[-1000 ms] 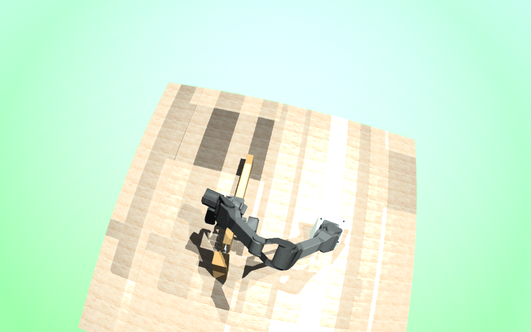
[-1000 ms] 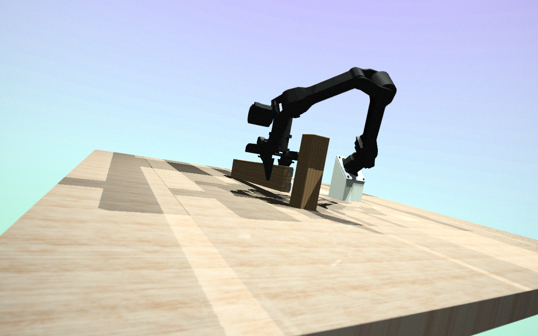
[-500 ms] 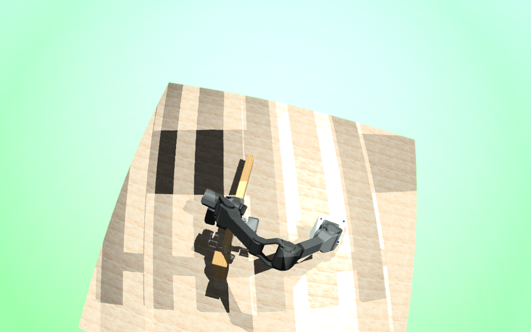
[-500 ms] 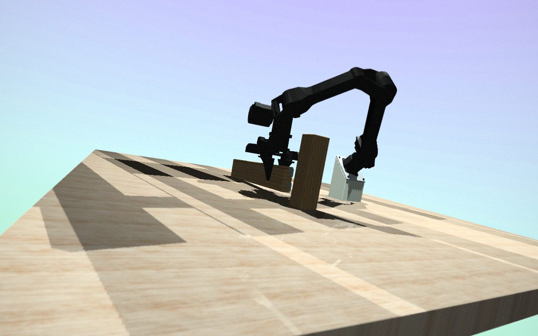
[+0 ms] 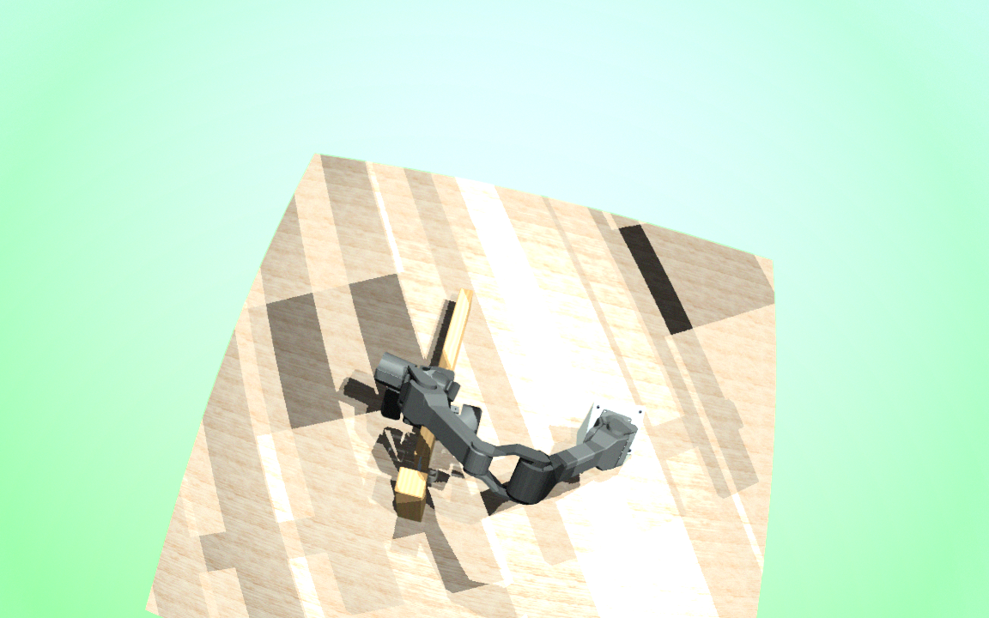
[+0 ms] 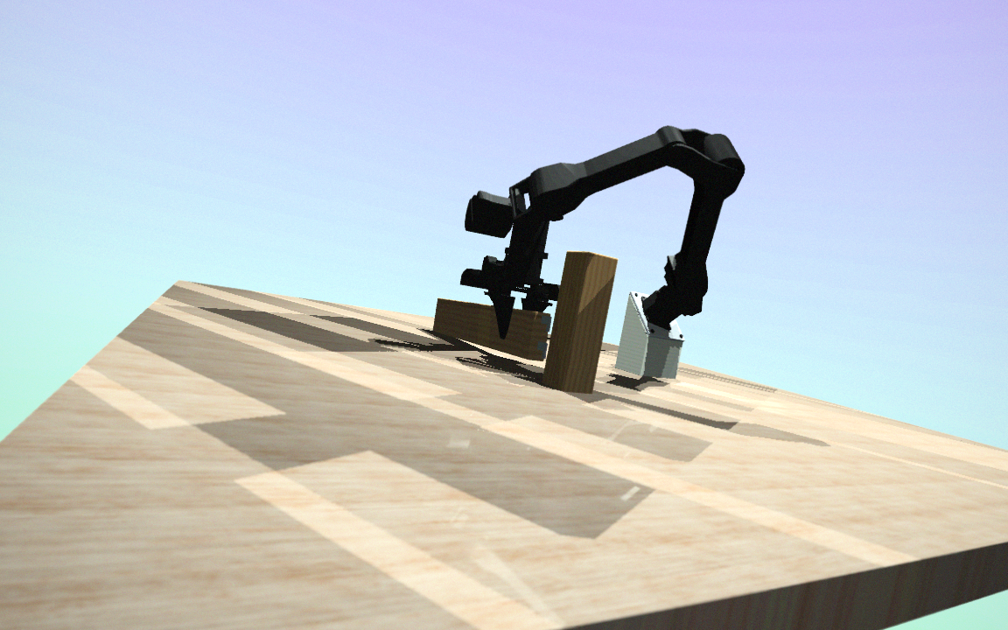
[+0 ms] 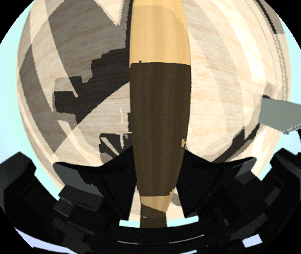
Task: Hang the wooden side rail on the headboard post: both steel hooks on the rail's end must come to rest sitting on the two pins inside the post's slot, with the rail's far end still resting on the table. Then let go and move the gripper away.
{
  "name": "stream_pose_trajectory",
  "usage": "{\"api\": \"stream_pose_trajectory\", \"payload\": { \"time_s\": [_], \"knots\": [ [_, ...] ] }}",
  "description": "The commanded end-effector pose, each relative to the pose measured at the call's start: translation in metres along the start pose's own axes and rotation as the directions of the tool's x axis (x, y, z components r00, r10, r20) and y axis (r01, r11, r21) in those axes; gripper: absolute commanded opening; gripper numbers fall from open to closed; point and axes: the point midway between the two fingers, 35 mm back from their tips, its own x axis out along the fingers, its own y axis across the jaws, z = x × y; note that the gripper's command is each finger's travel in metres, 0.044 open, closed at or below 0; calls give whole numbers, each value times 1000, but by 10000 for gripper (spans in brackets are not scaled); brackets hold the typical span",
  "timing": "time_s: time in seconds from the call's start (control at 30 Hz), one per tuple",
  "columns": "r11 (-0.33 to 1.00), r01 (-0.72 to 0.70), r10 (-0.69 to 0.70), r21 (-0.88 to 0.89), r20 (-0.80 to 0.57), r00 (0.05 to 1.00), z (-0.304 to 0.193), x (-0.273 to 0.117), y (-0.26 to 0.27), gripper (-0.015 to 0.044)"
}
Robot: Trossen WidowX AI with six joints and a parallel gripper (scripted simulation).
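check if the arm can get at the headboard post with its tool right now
Probably not: the tool is shut on the side rail, whose hook end lies between it and the post.

In the exterior view, right of centre, the upright headboard post (image 5: 410, 493) (image 6: 579, 321) blocks passage past the hooked end of the side rail (image 5: 456, 330) (image 6: 468, 319) (image 7: 160, 106). The white arm base (image 5: 589, 422) (image 6: 633, 345) (image 7: 284, 114) obstructs farther right. Across the lower left, the table top (image 5: 605, 530) (image 6: 178, 532) (image 7: 213, 88) offers open room.
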Motion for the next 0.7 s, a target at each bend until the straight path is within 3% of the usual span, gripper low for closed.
{"api": "stream_pose_trajectory", "payload": {
  "time_s": [0.0,0.67],
  "knots": [
    [1000,-7,7,5,3,1000,0,-2,1,0],
    [1000,-7,7,5,3,1000,-2,-2,1,0]
  ]
}}
